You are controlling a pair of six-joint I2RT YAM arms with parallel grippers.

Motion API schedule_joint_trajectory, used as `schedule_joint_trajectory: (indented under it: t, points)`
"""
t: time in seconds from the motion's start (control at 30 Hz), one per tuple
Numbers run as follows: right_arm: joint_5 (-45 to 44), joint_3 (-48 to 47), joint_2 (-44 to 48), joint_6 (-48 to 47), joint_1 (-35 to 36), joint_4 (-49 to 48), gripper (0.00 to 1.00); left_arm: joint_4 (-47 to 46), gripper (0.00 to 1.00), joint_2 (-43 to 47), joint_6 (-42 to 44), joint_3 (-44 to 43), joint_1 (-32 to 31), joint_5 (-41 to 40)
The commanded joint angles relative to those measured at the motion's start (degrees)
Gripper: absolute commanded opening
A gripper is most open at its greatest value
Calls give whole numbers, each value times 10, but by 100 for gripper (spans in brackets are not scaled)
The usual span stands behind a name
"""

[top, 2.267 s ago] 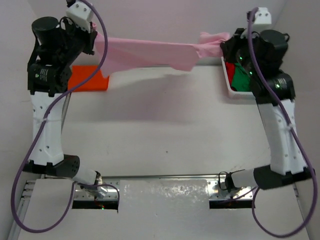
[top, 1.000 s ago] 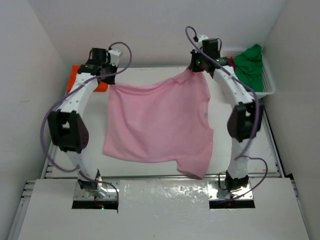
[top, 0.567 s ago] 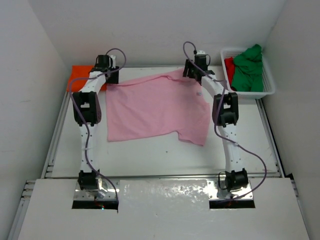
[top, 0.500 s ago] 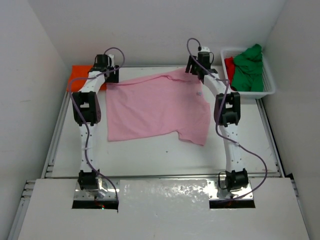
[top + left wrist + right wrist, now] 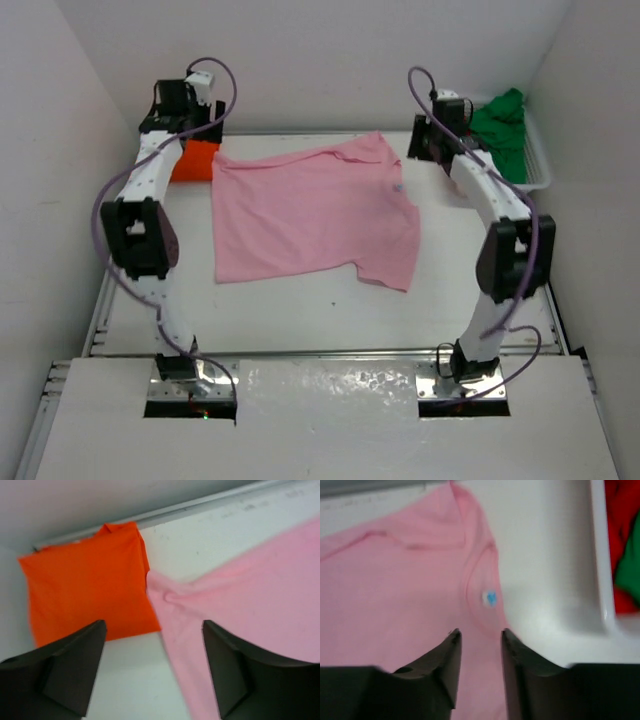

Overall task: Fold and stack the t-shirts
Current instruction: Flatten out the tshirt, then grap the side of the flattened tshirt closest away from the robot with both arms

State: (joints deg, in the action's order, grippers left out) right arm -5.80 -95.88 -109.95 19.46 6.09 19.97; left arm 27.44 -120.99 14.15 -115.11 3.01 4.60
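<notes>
1. The pink shirt [image 5: 315,215] lies spread flat on the tabletop [image 5: 300,310].
2. Both arms reach far, elbows raised.
3. The left pincer [image 5: 152,626], wide apart and empty, hangs over the shirt's far left corner, beside the folded orange shirt [image 5: 85,597].
4. The right pincer [image 5: 480,632], parted and empty, hangs over its far right edge, near the basket [image 5: 600,580].

The white bench [image 5: 300,300] carries three things. A pink t-shirt [image 5: 310,215] lies spread flat and open across its far middle, with the collar toward the right edge and one sleeve pointing to the near right. An orange t-shirt [image 5: 195,160], folded into a square, sits in the far left corner, its edge just meeting the pink one's corner. A white mesh basket [image 5: 535,182] stands in the far right corner, apart from the pink t-shirt.
</notes>
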Motion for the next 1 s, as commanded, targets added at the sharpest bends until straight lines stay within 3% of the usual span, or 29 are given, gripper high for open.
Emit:
schedule_joint_trajectory:
  t: [0.0, 0.03, 0.07, 0.1, 0.13, 0.2, 0.33, 0.57, 0.8, 0.9, 0.97]
  points:
    - [30, 166, 103, 5, 5, 77, 31, 68, 72, 170, 213, 168, -5, 114]
    - [34, 195, 122, 12, 5, 88, 29, 96, 71, 195, 267, 214, -13, 121]
    - [38, 225, 160, 17, 6, 91, 30, 125, 71, 224, 379, 258, -23, 124]
    - [40, 250, 174, 22, 6, 93, 35, 174, 71, 268, 424, 303, -47, 121]
    - [47, 296, 187, 35, 6, 93, 47, 190, 70, 282, 451, 377, -56, 114]
    - [65, 335, 211, 45, 9, 96, 53, 204, 69, 320, 496, 438, -73, 93]
    - [84, 420, 215, 69, 36, 88, 61, 174, 73, 356, 517, 559, -92, 66]
    - [109, 500, 200, 118, 51, 36, 64, 102, 83, 359, 496, 631, -120, 61]
    - [110, 538, 190, 141, 80, 22, 63, -26, 83, 350, 469, 692, -124, 4]
    - [129, 550, 176, 159, 79, -3, 58, -30, 79, 344, 461, 700, -128, 17]
    - [136, 549, 166, 167, 79, -15, 45, -18, 75, 344, 465, 703, -130, 29]
